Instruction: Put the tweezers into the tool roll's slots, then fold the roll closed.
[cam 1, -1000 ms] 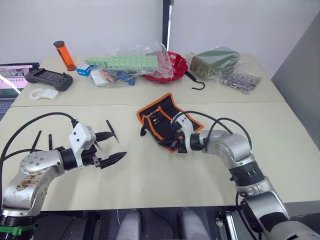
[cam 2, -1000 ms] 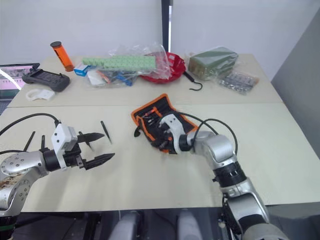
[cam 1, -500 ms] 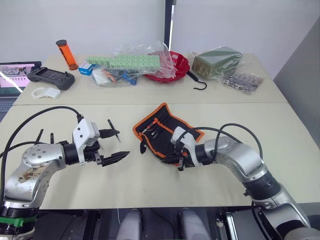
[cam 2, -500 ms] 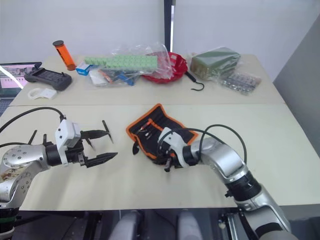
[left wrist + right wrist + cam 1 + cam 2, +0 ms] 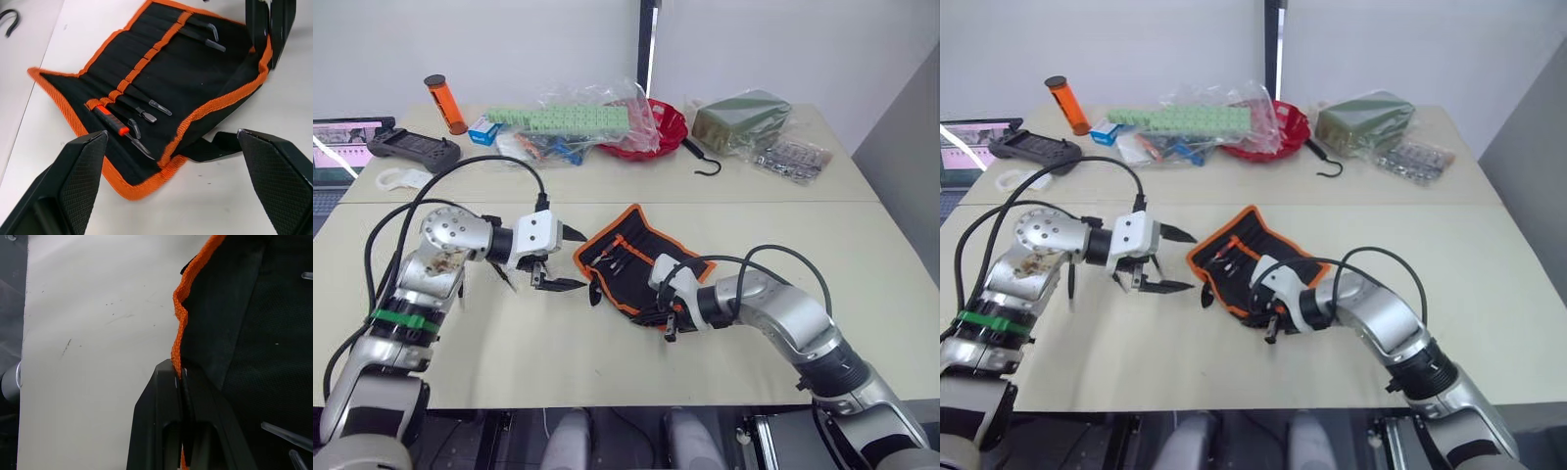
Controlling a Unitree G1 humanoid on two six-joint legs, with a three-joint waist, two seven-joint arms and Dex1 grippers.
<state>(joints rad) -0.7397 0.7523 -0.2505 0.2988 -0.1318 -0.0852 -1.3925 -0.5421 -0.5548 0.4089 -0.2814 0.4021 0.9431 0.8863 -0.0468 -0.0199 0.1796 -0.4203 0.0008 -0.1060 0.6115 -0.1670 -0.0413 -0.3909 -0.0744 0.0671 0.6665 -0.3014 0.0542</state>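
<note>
While pinched by right end effector (image 5: 182,382), tool roll (image 5: 161,73) edge visible

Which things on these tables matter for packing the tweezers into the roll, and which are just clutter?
For the job:
- tool roll, open, its edge pinched by the right end effector
- tweezers in the slots
- left end effector, open beside the roll

Lying about:
- orange tube
- black hook
- red bowl
- green packet
- handheld controller

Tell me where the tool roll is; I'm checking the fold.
The tool roll lies open mid-table between the grippers, its near edge pinched by the right gripper.
</note>
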